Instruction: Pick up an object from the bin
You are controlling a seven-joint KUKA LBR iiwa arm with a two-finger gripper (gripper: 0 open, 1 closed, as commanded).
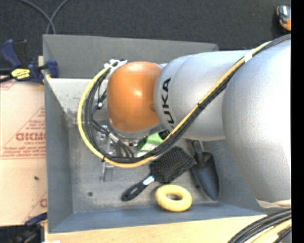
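The arm, capped in orange, reaches into the bin (58, 151). Its gripper (108, 168) hangs over bare floor left of centre; whether it is spread or closed cannot be told. Nearest lie a green object (151, 140), a black hairbrush (168, 168) and a yellow ring (174, 198).

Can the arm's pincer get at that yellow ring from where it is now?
Probably yes. The ring lies uncovered on the floor of the bin, off to one side of the pincer. The brush lies close beside it and the bin's wall is near, so room is tight.
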